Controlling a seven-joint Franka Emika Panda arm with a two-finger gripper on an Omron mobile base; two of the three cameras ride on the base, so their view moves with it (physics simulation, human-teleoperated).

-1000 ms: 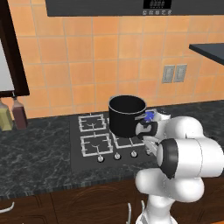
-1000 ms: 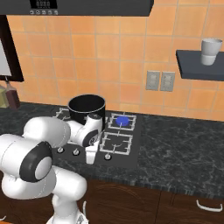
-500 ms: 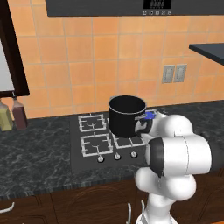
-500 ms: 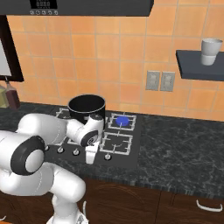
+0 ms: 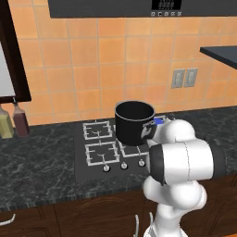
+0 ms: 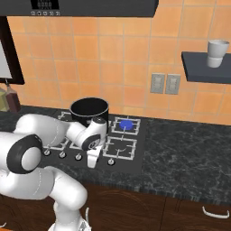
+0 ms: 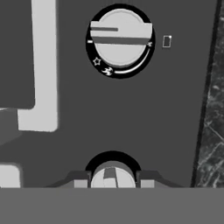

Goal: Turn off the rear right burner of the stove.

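Rear right burner (image 6: 126, 124): back row of the stove, just right of the black pot; a small blue flame shows at its centre cap.
Stove (image 6: 135, 155): glossy black cooktop set into the counter, square grey grates in two rows, silver knobs along its front edge.
Knob under the hand (image 7: 112, 177): in the hand view, a round silver knob sits between the two finger tips, at the bottom of the frame.
Gripper (image 7: 112, 183): a finger on each side of that knob, close against it; whether the pads actually press it cannot be told. In the right base view the hand (image 6: 94, 155) points down at the front edge of the cooktop.
Next knob (image 7: 120, 39): further along the row, with a raised bar across its face, white marks on its black ring and a small rectangular mark beside it.
Black pot (image 5: 134, 121): upright on a rear grate, touching nothing else.
Counter (image 6: 189, 158): dark speckled stone, around the stove on both sides.
Wall (image 5: 97, 60): orange tiles, with a double grey outlet plate (image 6: 164, 84) to the right of the stove.
Shelf (image 6: 205, 72): dark, high on the right, holding a pale cup (image 6: 217, 47).
Bottles (image 5: 14, 121): two, at the far left of the counter against the wall.
Above: a dark hood with a small display (image 5: 165, 5).
Below: brown wooden cabinet fronts (image 6: 171, 212).
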